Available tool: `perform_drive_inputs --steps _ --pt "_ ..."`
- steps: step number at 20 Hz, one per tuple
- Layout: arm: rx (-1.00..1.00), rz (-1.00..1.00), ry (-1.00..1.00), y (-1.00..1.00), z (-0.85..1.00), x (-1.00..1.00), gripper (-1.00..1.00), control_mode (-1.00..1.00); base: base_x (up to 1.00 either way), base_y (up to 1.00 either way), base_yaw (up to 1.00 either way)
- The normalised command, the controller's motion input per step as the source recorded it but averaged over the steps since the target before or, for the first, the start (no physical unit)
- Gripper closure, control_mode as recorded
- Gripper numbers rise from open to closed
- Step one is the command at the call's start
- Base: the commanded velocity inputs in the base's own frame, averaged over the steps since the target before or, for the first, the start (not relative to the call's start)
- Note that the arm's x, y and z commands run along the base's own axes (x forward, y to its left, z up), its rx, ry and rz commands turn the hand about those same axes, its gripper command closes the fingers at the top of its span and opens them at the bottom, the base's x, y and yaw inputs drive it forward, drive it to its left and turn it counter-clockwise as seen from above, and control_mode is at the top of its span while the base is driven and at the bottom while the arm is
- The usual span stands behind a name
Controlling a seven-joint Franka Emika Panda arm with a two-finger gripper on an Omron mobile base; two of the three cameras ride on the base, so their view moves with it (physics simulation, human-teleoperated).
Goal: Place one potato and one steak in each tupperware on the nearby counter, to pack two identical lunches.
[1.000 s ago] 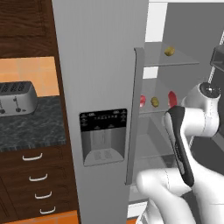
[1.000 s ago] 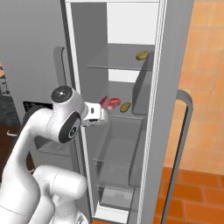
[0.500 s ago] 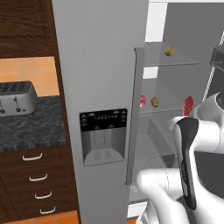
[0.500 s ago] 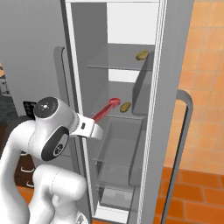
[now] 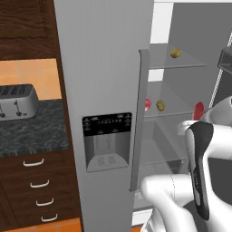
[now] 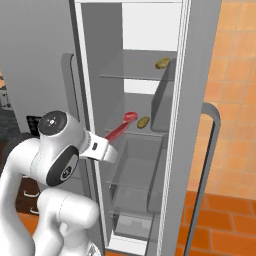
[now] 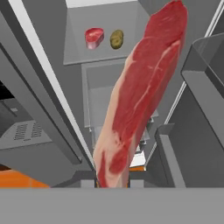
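Hand (image 7: 113, 183) clamped on one steak (image 7: 140, 87); second steak (image 7: 94, 36), both potatoes (image 7: 116, 38) in fridge, nothing packed

left base view: behind the arm on its left, facing the closed fridge door (image 5: 102, 90) and open compartment. right base view: from the right, straight into the same shelves (image 6: 145, 75). hand view: close, along the held steak (image 7: 140, 96) toward those shelves.
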Motion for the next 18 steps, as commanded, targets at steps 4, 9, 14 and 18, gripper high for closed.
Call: perform_drive_inputs --steps 4,9,14,18 --pt "0.00 0.00 0.00 0.00 0.00 0.00 1.00 1.00 0.00 0.00 0.00" --pt "0.00 0.00 0.00 0.00 0.00 0.00 1.00 1.00 -0.15 0.17 -0.08" --pt "0.00 0.00 0.00 0.00 0.00 0.00 1.00 1.00 0.00 0.81 -0.01" --pt "0.00 0.00 0.00 0.00 0.00 0.00 1.00 1.00 0.00 1.00 0.00"
